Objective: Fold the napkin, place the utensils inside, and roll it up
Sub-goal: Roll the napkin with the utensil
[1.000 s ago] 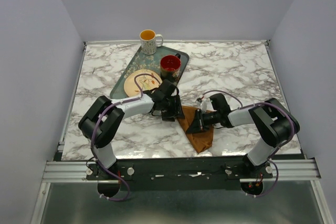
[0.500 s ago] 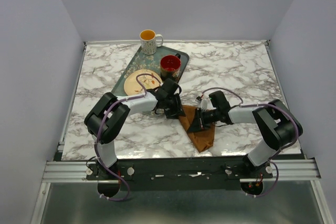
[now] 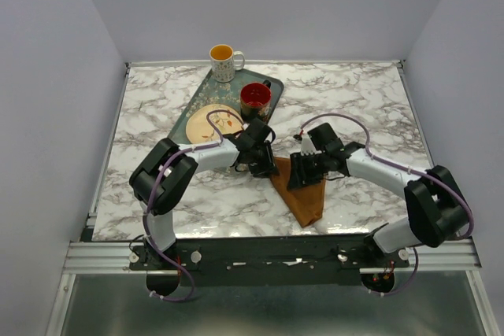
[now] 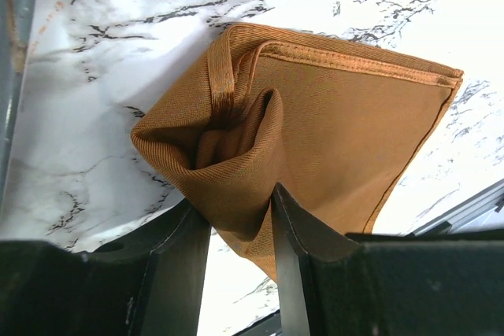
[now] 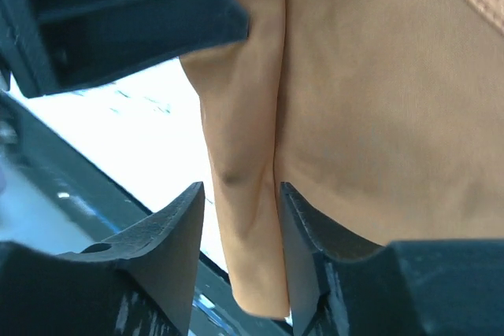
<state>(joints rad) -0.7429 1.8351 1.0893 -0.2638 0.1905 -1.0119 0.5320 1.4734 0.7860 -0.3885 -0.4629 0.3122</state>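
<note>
The left gripper (image 4: 239, 202) clamps a bunched fold at the far-left end of the rust-brown napkin (image 4: 339, 131), while the right gripper (image 5: 240, 190) straddles another ridge of the cloth, its hold impossible to judge. Folded, finely ribbed and hemmed with stitching, the napkin lies on the marble table (image 3: 354, 100) close to the near edge, its long axis running far-left to near-right, with bare marble on either side

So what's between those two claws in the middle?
The rust-brown napkin: the left gripper and right gripper flank its bunched far end, clearest in the top view.
</note>
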